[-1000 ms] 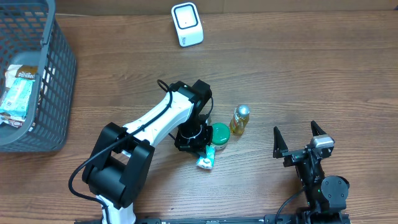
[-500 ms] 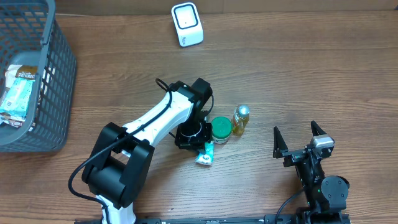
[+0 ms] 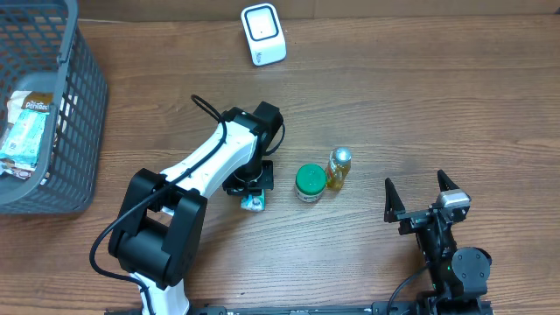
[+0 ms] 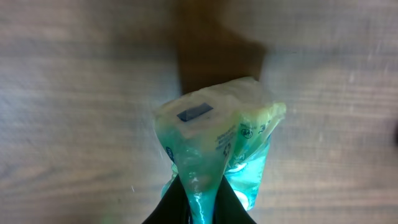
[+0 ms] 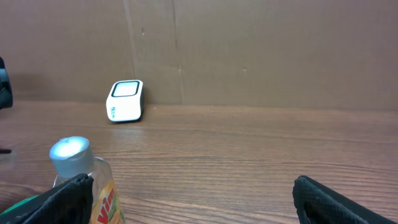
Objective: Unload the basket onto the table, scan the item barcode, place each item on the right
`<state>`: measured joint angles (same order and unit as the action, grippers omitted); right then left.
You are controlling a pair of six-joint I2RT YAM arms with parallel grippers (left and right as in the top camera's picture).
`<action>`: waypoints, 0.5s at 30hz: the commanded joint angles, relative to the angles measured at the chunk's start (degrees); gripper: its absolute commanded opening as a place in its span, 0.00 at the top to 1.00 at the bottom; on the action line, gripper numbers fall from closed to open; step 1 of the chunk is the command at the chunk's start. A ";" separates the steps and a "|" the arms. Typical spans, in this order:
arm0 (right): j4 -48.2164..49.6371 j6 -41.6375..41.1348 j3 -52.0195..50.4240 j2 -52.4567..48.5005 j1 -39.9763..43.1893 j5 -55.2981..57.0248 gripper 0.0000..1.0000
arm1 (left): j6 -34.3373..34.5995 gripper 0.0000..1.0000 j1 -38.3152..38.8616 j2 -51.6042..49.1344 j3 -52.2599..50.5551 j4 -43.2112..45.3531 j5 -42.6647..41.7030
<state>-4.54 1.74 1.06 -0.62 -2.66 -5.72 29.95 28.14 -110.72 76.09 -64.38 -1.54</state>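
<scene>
Since the earlier frame the left arm has swung left, taking the teal pouch (image 3: 253, 202) from beside the green-lidded jar (image 3: 309, 182) to clear of it. The left gripper (image 4: 200, 210) is pinched narrow on one end of the pouch. The pouch's long axis runs out from the fingers, free end toward the desk (image 3: 394, 96). The right gripper (image 3: 421, 194) stands wide and holds nothing.

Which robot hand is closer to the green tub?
Left. The left gripper, shut on a teal packet, is beside the green tub; the right gripper is open, beyond the yellow bottle.
</scene>
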 commanded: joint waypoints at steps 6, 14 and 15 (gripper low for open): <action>0.26 0.24 -0.61 0.46 0.11 0.07 0.00 | 0.20 0.63 -1.01 0.04 0.04 4.55 1.95; 0.28 0.24 -0.61 0.46 0.11 0.04 0.00 | -10.34 0.55 -7.65 0.04 0.92 3.67 -11.47; 0.26 0.24 -0.61 0.46 0.11 0.07 0.00 | -12.92 0.55 -8.98 0.07 0.92 3.67 -15.19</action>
<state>-4.49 1.69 1.06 -0.62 -2.66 -5.74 24.88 22.81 -110.72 76.09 -60.45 -6.17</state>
